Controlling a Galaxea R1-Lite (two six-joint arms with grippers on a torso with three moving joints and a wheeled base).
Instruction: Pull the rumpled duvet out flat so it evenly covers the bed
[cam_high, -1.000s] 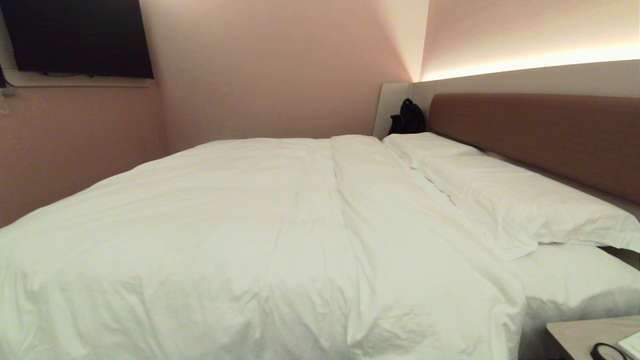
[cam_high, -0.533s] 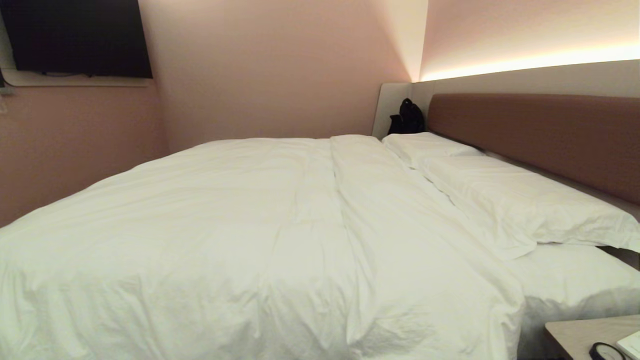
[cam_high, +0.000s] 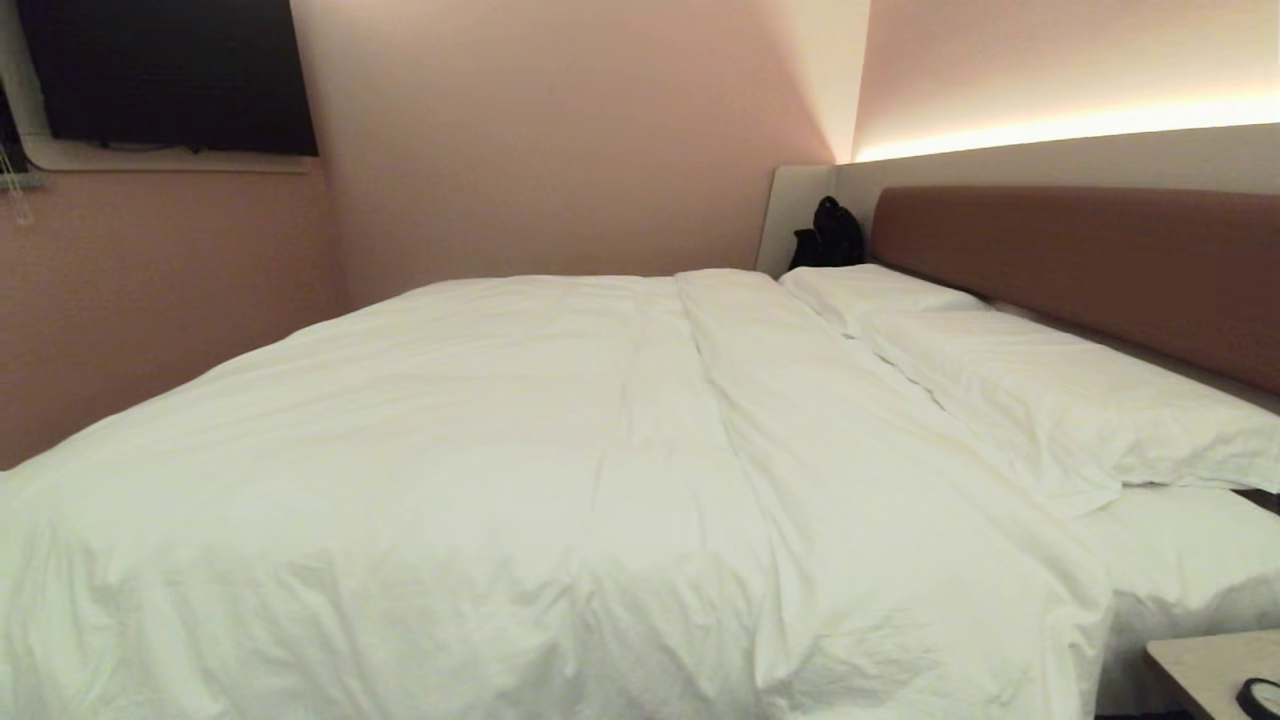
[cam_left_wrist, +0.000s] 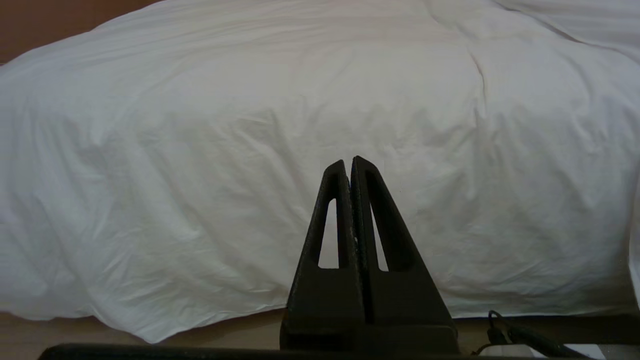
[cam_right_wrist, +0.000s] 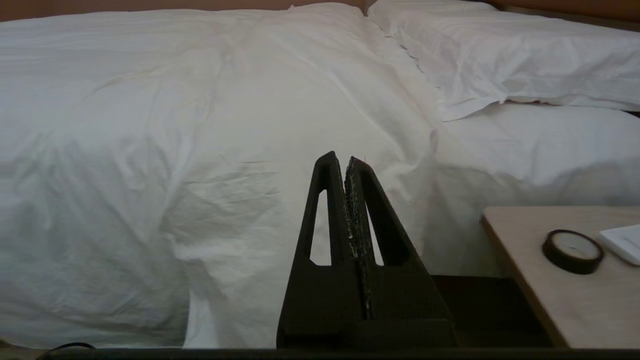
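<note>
Pink-walled room: duvet (cam_high: 520, 480) covers bed (cam_high: 1080, 270); left claw (cam_left_wrist: 348, 162) and right claw (cam_right_wrist: 344, 159) clenched empty, short of it.

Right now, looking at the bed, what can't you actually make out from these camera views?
- The duvet: its left side and foot end are cut off by the head view's edges.
- The bed: the mattress under the duvet is hidden in every view.
- The bedside table: cut off by the right wrist view's edge.
- The left gripper and the right gripper: outside the head view.
</note>
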